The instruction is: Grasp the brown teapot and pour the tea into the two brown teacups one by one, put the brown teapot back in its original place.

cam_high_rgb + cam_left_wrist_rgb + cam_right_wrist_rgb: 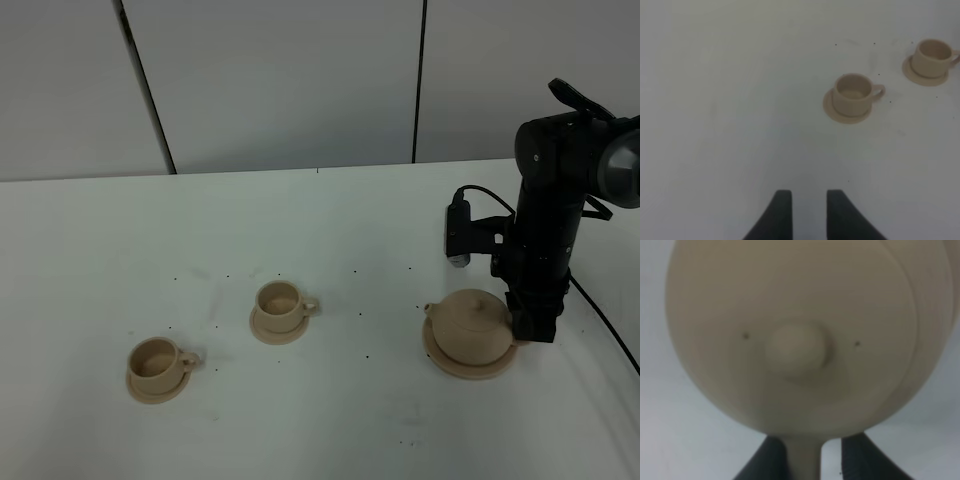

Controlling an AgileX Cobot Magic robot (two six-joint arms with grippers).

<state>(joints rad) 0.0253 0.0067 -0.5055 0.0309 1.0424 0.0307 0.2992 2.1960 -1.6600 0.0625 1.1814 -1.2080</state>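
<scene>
The brown teapot (468, 322) stands upright on its flat tan plate (452, 367) at the right of the table, lid on. My right gripper (530, 325) is low at the teapot's right side. In the right wrist view the lid and knob (796, 350) fill the frame, and the loop handle (803, 458) lies between my two fingers (767, 462); a small gap shows on one side, so the jaws are not clamped. The two brown teacups (158, 360) (280, 300) sit on saucers at the left. My left gripper (809, 215) is empty, fingers slightly apart, well short of the nearer cup (852, 94).
The white table (330, 220) ends at a white panelled wall behind. A small grey device (457, 235) on a cable hangs from the right arm above the teapot. The farther cup (932, 55) also shows in the left wrist view.
</scene>
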